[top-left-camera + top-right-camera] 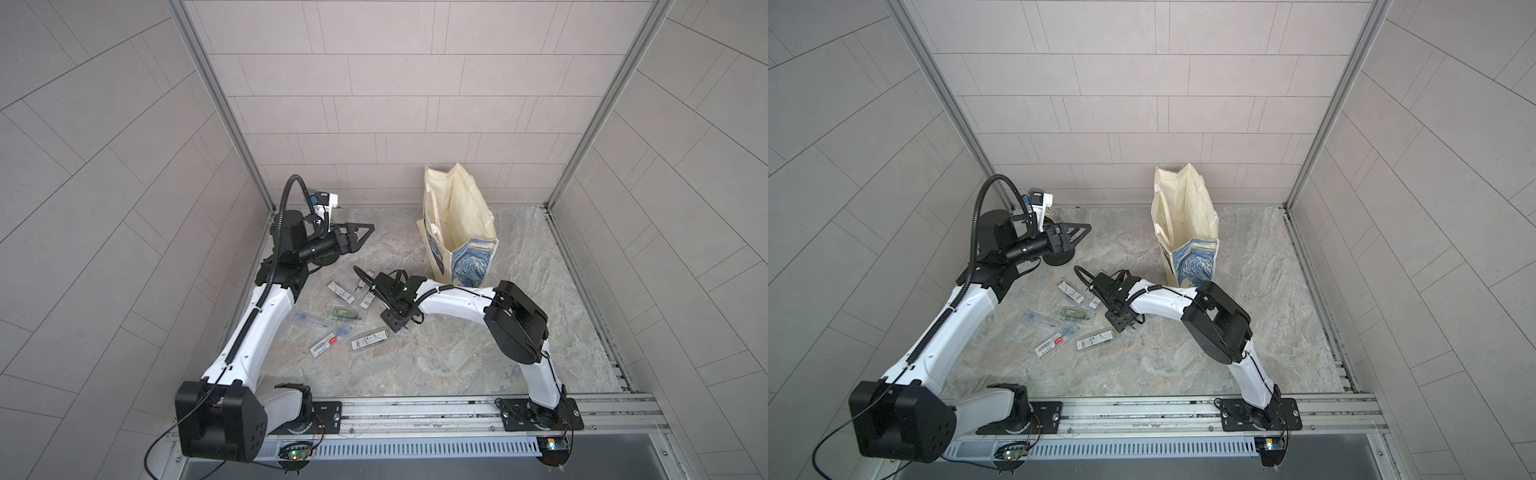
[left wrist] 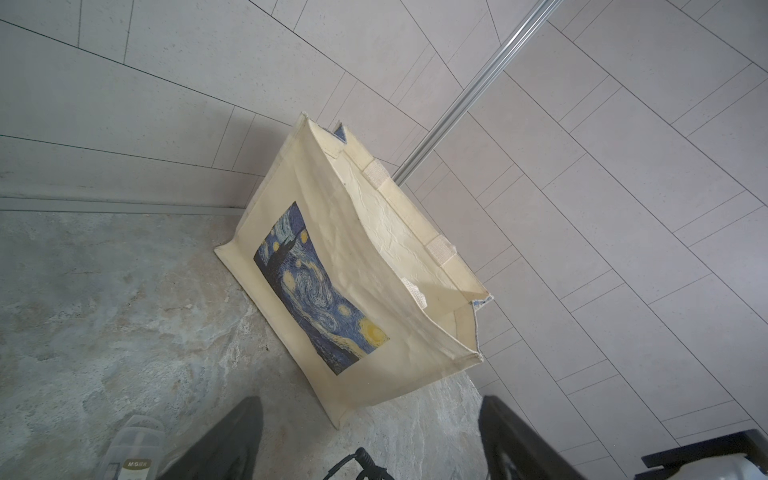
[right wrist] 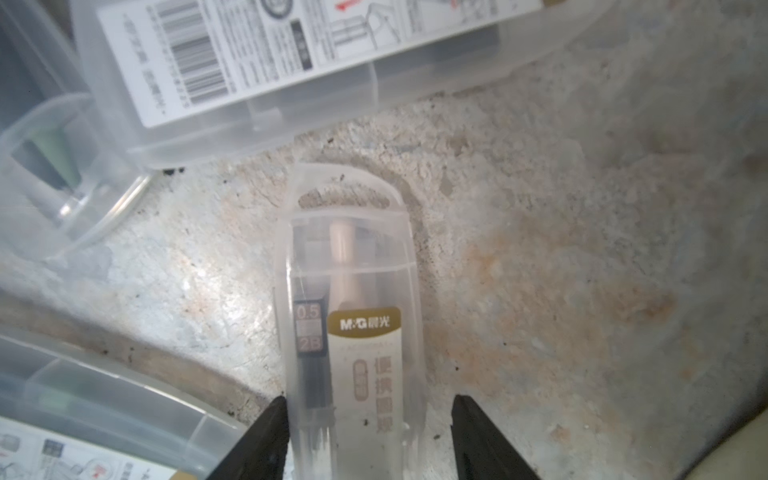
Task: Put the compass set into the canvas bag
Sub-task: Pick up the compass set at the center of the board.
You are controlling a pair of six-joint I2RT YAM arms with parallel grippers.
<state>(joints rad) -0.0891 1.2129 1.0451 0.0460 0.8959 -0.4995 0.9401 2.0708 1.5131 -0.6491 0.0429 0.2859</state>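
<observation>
Compass set, lying flat on the table near-left of the upright canvas bag, sits between the right gripper's parted, unclamped jaws, so an off-centre squeeze could squirt its slick case into neighbouring cases; the left gripper hangs spread and empty.

The left arm stretches far forward from its base. At its end the left gripper lies level, pointing sideways toward the right arm's side, with its jaws spread wide. The right arm rises to a bent elbow and reaches across toward the left. The right gripper points down, close over the tabletop, jaws apart.
</observation>
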